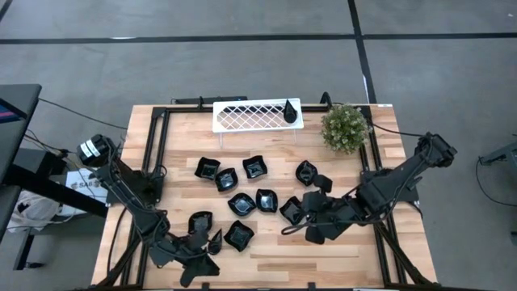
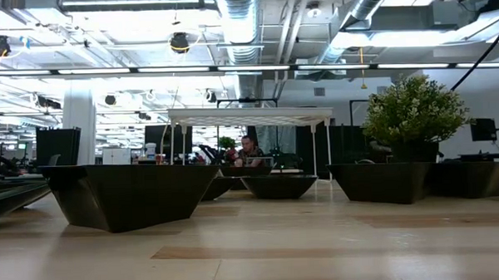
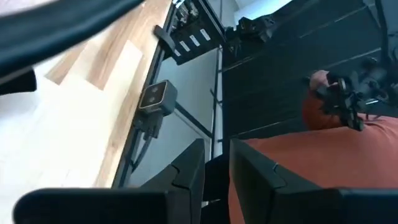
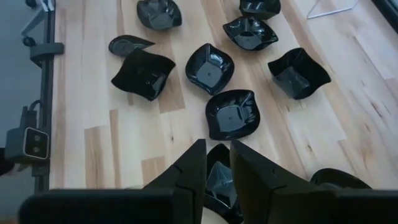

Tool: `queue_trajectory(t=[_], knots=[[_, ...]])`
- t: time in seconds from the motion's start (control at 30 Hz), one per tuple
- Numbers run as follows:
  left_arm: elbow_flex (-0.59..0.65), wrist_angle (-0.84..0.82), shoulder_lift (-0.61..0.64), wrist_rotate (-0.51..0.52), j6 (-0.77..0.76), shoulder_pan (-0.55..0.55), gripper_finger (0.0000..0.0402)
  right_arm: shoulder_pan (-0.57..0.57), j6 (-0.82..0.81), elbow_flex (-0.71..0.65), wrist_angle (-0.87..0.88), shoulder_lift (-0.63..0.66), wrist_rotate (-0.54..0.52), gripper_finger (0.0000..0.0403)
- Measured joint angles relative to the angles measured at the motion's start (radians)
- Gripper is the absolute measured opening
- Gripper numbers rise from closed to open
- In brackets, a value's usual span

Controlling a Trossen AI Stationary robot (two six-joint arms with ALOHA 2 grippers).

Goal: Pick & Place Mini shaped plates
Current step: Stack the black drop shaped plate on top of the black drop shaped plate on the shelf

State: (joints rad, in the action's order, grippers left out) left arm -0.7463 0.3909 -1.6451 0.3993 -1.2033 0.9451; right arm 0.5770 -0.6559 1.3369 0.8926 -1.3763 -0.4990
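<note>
Right gripper (image 4: 214,168) narrowly parted high above the plates at table's four o'clock. Left gripper (image 1: 198,263) at seven o'clock: slightly parted, nothing visibly held; teardrop plate (image 1: 215,240) just beside.

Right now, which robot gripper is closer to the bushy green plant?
The right gripper. It hovers over the black plates on the plant's side of the table. The left gripper is far off at the opposite front corner.
</note>
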Motion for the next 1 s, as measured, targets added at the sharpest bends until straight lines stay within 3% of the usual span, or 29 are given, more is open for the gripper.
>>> queue_trajectory(t=[0.2, 0.3, 0.47, 0.67, 0.83, 1.0], knots=[[0.049, -0.008, 0.0, -0.006, -0.056, -0.037, 0.0078, 0.011, 0.002, 0.0, 0.002, -0.001, 0.0, 0.0067], [0.058, -0.008, 0.0, -0.023, 0.002, -0.037, 0.0078, 0.012, 0.002, 0.0, 0.003, -0.001, 0.001, 0.0067], [0.058, -0.048, 0.0, -0.125, 0.096, -0.041, 0.0078, 0.012, 0.008, 0.0, 0.005, -0.001, 0.002, 0.0067], [0.041, -0.239, 0.0, -0.244, 0.121, -0.045, 0.0078, 0.012, 0.017, 0.0, 0.013, -0.001, 0.0, 0.0067], [0.023, -0.393, 0.0, -0.237, 0.245, -0.055, 0.0078, 0.01, 0.037, 0.0, 0.017, -0.001, 0.0, 0.0067], [0.022, -0.425, 0.0, -0.151, 0.401, -0.066, 0.0078, 0.01, 0.045, 0.0, 0.034, -0.001, -0.001, 0.0067]])
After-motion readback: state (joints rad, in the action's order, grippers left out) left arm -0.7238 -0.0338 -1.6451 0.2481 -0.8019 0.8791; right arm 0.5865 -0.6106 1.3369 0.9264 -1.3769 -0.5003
